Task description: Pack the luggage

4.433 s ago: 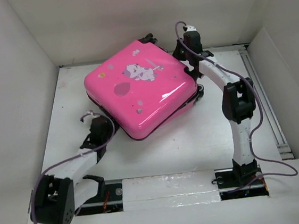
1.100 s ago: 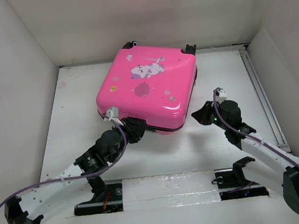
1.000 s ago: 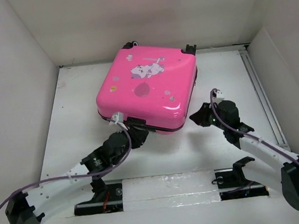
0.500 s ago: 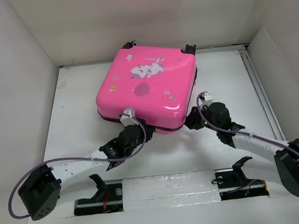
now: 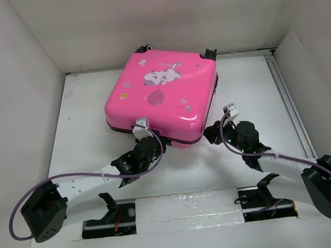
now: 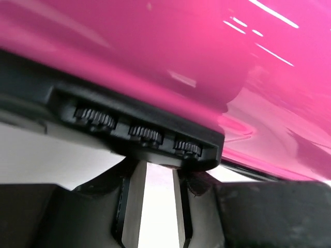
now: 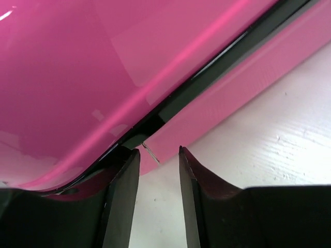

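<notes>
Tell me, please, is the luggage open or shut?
Shut: the luggage lies flat, pink shells meeting along the black seam; latched, cannot tell.

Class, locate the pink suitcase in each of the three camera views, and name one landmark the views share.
Top external: the luggage lies flat at the table's far middle.
Left wrist: its pink shell fills the top, lock dials beneath.
Right wrist: it fills the upper left, black seam running diagonally.
Shared landmark: the white table under its near edge.
</notes>
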`<state>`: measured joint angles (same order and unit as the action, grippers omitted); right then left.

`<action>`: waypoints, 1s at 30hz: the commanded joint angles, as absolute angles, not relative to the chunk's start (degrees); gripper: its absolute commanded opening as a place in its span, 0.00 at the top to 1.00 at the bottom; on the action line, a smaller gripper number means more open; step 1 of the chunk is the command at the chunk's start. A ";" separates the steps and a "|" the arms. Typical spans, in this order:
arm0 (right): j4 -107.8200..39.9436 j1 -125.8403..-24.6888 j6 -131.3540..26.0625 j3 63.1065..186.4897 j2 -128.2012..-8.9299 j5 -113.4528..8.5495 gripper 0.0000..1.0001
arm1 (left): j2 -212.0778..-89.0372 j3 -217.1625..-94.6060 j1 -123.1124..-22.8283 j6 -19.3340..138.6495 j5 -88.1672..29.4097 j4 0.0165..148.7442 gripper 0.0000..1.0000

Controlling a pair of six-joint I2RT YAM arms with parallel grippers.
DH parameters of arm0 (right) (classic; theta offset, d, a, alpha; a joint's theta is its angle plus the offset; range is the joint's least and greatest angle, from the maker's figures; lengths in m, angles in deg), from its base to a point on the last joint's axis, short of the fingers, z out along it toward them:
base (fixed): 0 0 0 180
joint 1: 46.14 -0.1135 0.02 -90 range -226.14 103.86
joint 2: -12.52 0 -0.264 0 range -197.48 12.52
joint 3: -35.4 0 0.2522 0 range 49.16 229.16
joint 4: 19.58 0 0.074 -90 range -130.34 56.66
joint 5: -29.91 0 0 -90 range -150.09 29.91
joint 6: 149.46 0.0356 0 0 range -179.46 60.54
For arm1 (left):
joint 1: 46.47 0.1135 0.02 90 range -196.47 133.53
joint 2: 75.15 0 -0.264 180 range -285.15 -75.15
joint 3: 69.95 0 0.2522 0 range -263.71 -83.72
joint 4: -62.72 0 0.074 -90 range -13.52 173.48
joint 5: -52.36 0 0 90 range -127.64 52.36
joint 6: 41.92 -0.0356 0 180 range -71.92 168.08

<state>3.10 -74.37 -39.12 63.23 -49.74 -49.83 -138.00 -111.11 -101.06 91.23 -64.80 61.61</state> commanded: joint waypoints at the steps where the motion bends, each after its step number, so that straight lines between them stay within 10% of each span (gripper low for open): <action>1: 18.15 -75.05 -40.91 63.49 -52.07 -45.34 0.59 | -136.42 -115.61 -99.82 90.36 -76.22 57.76 0.76; 20: 38.52 -74.53 -37.85 67.45 -67.81 -37.24 0.70 | -137.91 -113.96 -99.82 93.96 -80.71 60.94 0.62; 30: 48.40 -75.92 -33.89 66.05 -73.53 -39.53 1.00 | -139.49 -114.82 -99.82 92.12 -75.53 55.57 0.62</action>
<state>34.12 -74.39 -36.59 64.43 -73.33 -38.68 -139.33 -112.69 -100.23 91.98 -76.69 66.33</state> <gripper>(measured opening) 0.020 0.375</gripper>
